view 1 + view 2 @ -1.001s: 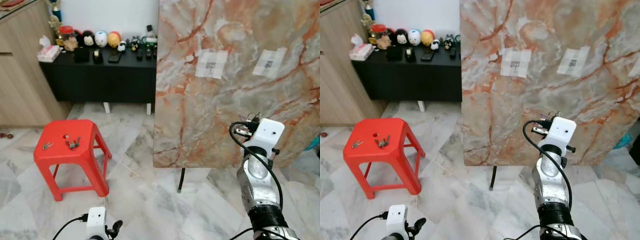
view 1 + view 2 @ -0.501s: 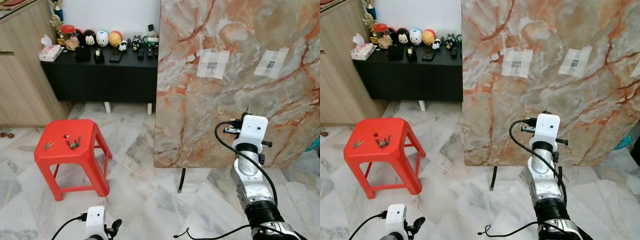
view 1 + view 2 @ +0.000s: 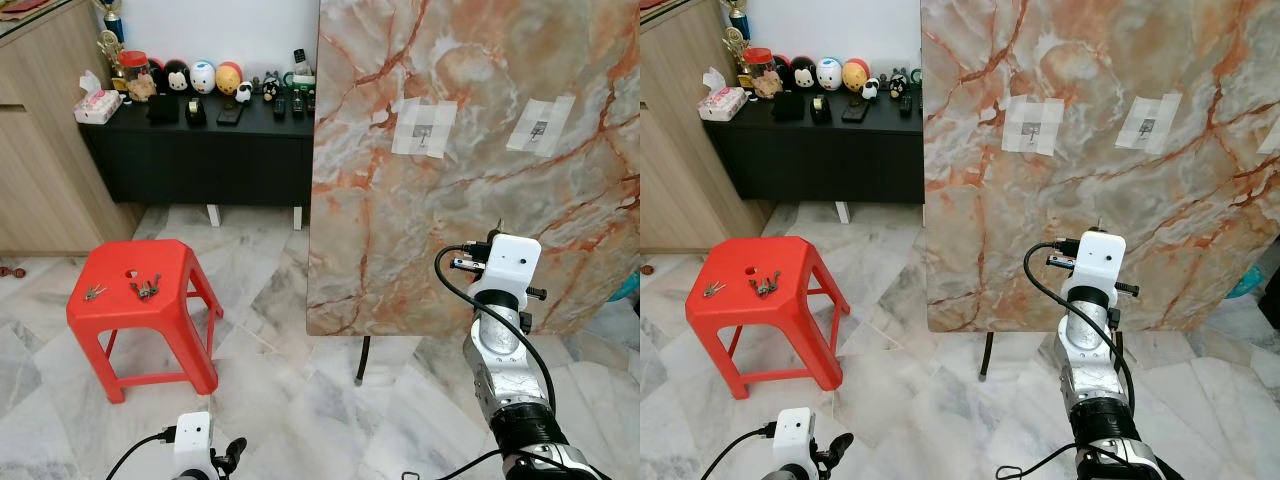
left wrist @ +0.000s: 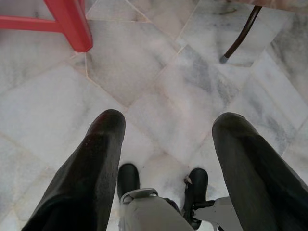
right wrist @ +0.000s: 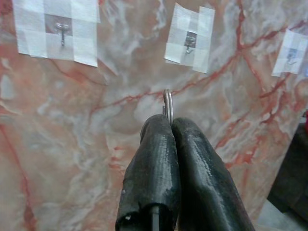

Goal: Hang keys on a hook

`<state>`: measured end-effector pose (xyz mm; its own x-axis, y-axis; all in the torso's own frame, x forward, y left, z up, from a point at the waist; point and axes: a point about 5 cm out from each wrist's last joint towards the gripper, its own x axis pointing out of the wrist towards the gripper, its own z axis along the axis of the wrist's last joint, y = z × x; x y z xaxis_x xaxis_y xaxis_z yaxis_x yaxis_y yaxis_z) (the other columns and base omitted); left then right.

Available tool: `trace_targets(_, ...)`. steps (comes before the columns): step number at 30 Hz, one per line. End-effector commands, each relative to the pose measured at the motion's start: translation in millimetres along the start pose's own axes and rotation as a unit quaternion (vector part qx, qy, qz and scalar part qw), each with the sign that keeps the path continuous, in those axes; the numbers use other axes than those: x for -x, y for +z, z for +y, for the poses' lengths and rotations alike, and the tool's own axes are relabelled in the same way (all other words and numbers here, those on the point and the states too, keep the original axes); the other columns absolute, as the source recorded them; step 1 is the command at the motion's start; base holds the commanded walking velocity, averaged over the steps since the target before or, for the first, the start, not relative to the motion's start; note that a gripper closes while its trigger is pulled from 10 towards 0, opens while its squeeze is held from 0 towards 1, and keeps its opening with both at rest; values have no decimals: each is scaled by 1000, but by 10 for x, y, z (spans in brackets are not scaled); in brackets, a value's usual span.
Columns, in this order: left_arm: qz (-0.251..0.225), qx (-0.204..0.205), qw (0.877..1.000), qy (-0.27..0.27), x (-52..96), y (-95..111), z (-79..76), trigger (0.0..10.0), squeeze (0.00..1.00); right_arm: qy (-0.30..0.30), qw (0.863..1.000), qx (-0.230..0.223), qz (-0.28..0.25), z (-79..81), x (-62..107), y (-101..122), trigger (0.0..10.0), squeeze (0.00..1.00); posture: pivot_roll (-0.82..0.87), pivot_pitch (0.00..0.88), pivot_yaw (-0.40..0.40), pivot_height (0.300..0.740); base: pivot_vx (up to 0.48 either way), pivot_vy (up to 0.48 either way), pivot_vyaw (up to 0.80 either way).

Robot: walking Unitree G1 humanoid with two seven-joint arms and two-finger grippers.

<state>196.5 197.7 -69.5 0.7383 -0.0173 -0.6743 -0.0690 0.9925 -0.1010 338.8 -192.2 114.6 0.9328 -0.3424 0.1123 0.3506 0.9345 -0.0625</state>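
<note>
Right wrist view shows the right gripper [image 5: 169,126] clenched on a key ring [image 5: 167,102] below the taped hooks [image 5: 190,42] on the marble board [image 5: 96,144]; a thin pinch risks slipping or missing the small hook, while the left gripper [image 4: 166,139] hangs released near the floor.

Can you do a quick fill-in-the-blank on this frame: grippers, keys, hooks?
1. The right gripper is shut on a metal ____.
2. The spare keys lie on the ____ stool.
3. The hooks are taped to the ____ panel.
4. The left gripper points at the floor, fingers ____.

Missing: key ring; red; marble; open
</note>
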Motion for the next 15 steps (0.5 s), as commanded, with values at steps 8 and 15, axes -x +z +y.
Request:
trace_targets(8,2,8,1000,-3,-9,-1,-32,10000,0,14,999,-33,10,46,-21,5,10000,0,11,0,-105,740,235,0,0)
trace_targets(15,1,9,1000,0,-10,8,-15,10000,0,34,998,-45,17,104,-6,-7,10000,0,7,0,-101,740,297,0,0)
